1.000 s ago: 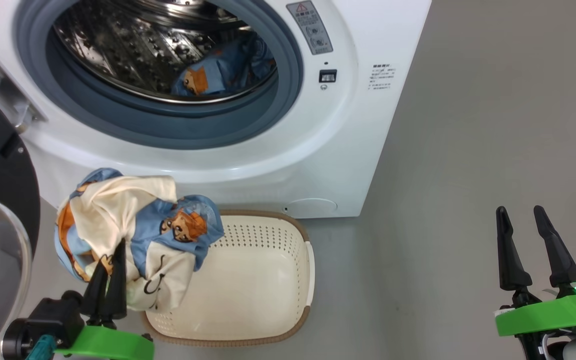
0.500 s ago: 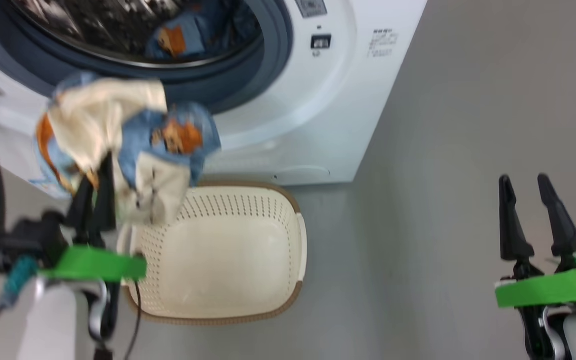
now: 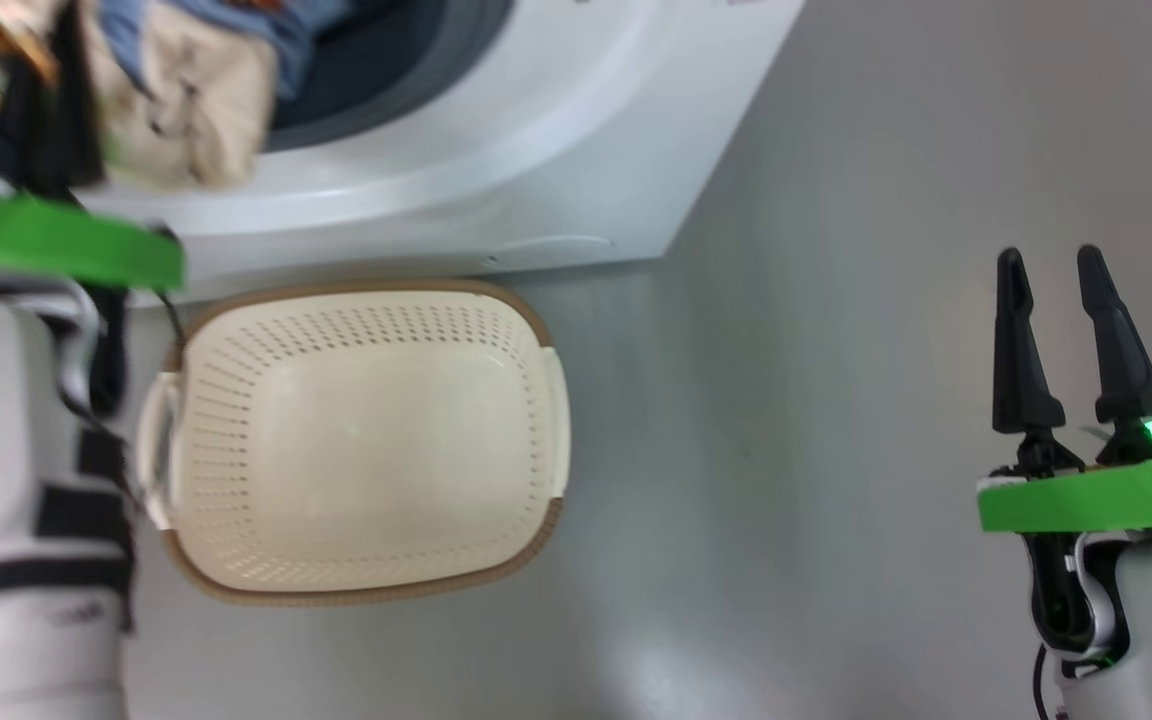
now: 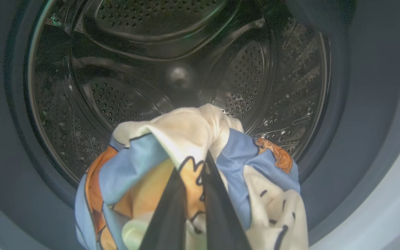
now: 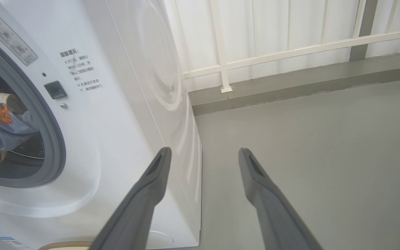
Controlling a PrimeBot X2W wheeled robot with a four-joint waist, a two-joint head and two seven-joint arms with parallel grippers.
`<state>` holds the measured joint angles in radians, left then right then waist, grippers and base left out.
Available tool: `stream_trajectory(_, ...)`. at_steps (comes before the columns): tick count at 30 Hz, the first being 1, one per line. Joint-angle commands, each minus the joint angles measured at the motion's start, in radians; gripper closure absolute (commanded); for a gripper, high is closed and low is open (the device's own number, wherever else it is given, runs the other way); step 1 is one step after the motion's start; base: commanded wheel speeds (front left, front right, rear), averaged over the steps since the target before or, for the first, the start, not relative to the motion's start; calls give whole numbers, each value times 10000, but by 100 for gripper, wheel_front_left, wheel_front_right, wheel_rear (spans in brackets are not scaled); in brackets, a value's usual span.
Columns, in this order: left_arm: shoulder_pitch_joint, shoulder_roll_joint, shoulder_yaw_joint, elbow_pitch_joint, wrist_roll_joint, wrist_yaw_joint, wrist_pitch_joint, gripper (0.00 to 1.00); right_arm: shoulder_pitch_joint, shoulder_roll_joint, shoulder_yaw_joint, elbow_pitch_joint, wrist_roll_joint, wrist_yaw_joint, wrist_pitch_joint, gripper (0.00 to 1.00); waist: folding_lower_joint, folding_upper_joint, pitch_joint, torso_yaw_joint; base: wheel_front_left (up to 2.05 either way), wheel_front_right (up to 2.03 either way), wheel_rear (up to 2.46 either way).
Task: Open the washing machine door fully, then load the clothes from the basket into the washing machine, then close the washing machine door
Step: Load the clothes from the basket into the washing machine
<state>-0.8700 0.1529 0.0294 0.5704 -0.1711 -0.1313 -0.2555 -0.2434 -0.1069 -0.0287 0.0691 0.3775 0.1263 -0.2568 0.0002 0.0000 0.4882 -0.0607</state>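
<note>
Cream-and-blue cloth: one bundle of clothes point(image 4: 262, 187), printed with orange bears and black marks, is pinched in the left gripper point(image 4: 193, 163). Its jaws are all but closed on the fabric, which drapes round both dark fingers. The bundle is held at the mouth of the one washing machine point(image 3: 496, 170), in front of the grey-blue gasket point(image 5: 52, 146). The fingers point straight at the perforated steel drum point(image 4: 172, 69). The head view is too blurred to show which way the bundle's long axis lies.

One cream basket point(image 3: 356, 292) with a brown rim sits on the floor just before the washer. Its mouth faces up, its long axis runs along the machine's front, and it has a handle at each short end. The right gripper point(image 3: 1048, 253) hangs well apart over bare floor, its jaws spread wide and holding nothing.

The grey floor point(image 3: 836, 400) is smooth. In the right wrist view a low grey kerb point(image 5: 307, 80) and a white railing point(image 5: 290, 52) stand against pale panels behind the machine.
</note>
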Motion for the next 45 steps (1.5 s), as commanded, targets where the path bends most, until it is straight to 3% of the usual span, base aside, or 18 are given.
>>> stream_trajectory(1,-623,597,288,204,128,15,-63,100,-156,-11,277,-255,123,44,-49,0,-2,0,599,-574,0,0,0)
stream_trajectory(11,-3384,1404,596,2546,210,249,-63,100,-620,203,518,-225,224,44,-49,0,-2,0,1324,-1481,0,0,0)
stream_trajectory(16,-4280,1747,592,2648,451,345,-63,100,-774,331,717,-210,279,44,-49,0,-2,0,1560,-1871,0,0,0)
stream_trajectory(18,-4416,1841,577,2698,582,445,-63,52,-812,375,787,-197,294,44,-49,0,-2,0,1620,-1980,0,0,0)
stream_trajectory(19,-4437,1875,597,2751,614,498,-63,0,-829,395,827,-182,302,44,-49,0,-2,0,1630,-2039,0,0,0)
stream_trajectory(35,-3741,1838,939,2880,598,527,-63,0,-733,465,764,-108,260,44,-49,0,-2,0,1142,-2010,0,0,0)
stream_trajectory(45,-1620,1225,1183,1811,595,440,-63,0,-573,153,814,-81,193,44,-49,0,-2,0,214,-1536,0,0,0)
